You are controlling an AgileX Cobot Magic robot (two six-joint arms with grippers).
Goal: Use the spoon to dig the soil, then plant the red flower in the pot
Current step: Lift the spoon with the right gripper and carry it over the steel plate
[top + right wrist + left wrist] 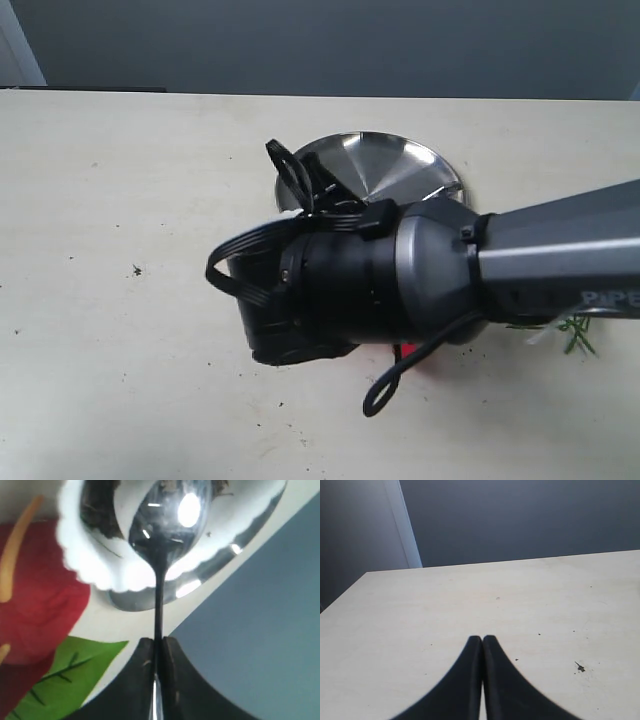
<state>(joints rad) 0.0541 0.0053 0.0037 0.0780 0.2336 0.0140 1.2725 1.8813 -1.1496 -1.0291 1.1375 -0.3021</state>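
Observation:
My right gripper [158, 640] is shut on the thin handle of the spoon [159, 595]. The shiny spoon bowl hangs over the mouth of the white scalloped pot [85, 572]. Dark soil [99, 516] shows inside the pot beside the spoon bowl. The red flower [42, 610] and its green leaf [65, 677] lie on the table next to the pot. In the exterior view my right arm [450, 260] covers the pot and spoon; only a red scrap of the flower [413, 352] and green stems [578, 335] show. My left gripper [482, 639] is shut and empty above bare table.
A round steel plate [395, 165] sits behind the right arm, and the pot stands at its edge [200, 582]. Small soil crumbs [136, 270] dot the pale table [120, 200]. A dark wall runs behind the table's far edge.

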